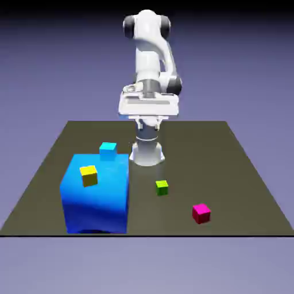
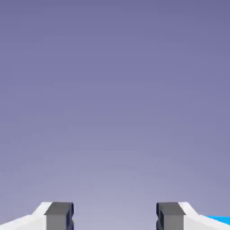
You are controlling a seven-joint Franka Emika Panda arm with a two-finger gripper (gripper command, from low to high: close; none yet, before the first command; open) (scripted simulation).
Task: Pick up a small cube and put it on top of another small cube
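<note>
1. Here's the lime-green cube [image 1: 162, 188], flat on the dark table near the middle, in front of the robot's base and well apart from its neighbours.
2. And the gripper [image 2: 115, 216] is wide open, nothing between its fingers, high above the table and well back from that cube.
3. The play, I'd say, is the approach: tip the hand downward, come out over the lime cube, square the fingers to two opposite faces, then drop straight and close low and central.
4. Out to the exterior view's right, nearer the camera, sits the magenta cube [image 1: 201, 213]; fingers should have room between the pair.
5. Over on the exterior view's left looms the big blue block [image 1: 97, 198], one to swing clear of, with the yellow cube [image 1: 89, 176] and cyan cube [image 1: 108, 151] seemingly on top, though this angle can't settle their footing.
6. Beyond the tabletop [image 1: 229, 172], just a plain blue-violet backdrop [image 1: 241, 74].
</note>
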